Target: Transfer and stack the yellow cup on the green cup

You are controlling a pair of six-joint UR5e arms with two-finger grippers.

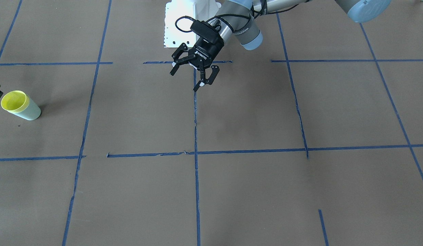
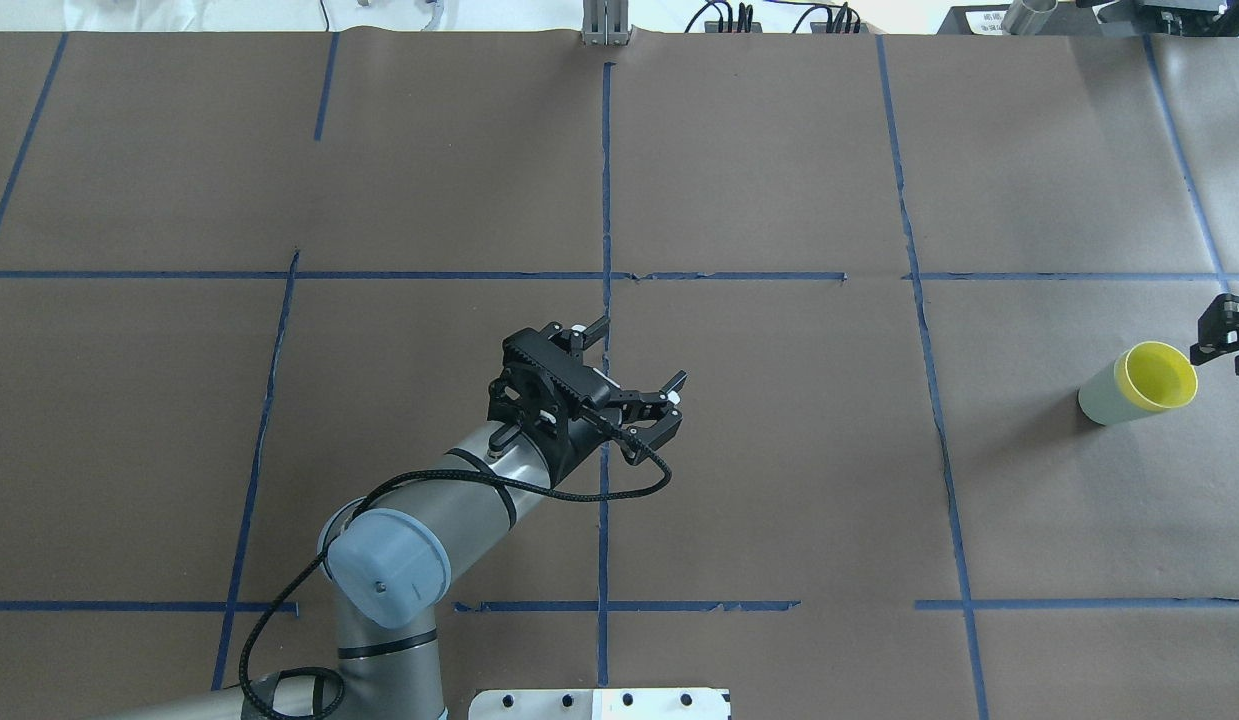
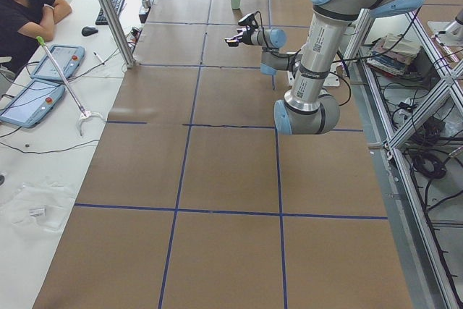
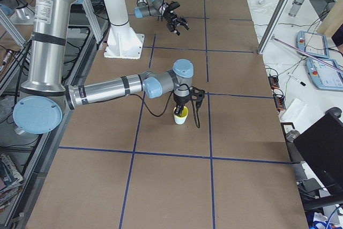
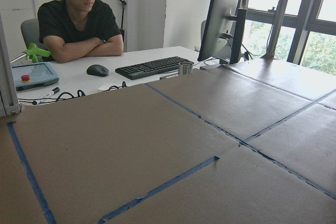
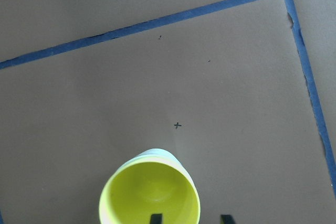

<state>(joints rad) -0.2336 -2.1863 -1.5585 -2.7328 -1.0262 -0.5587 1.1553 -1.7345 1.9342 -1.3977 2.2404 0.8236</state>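
Observation:
The yellow cup [image 1: 14, 100] sits nested inside the green cup [image 1: 29, 112], which stands on the table at the robot's far right. They also show in the overhead view, yellow [image 2: 1161, 375] inside green [image 2: 1099, 400]. In the right wrist view the yellow cup [image 6: 149, 198] fills the bottom, with a sliver of green [image 6: 152, 153] behind its rim. My right gripper [image 6: 190, 219] is open just above the cups, one fingertip over the inside and one outside the rim. My left gripper [image 2: 644, 350] is open and empty above the table's middle.
Brown paper with blue tape lines [image 2: 606, 200] covers the table. The robot's white base plate [image 1: 180, 24] is at the near edge. An operator [image 5: 79, 19] sits at a side desk with a keyboard and monitor beyond the table's far edge.

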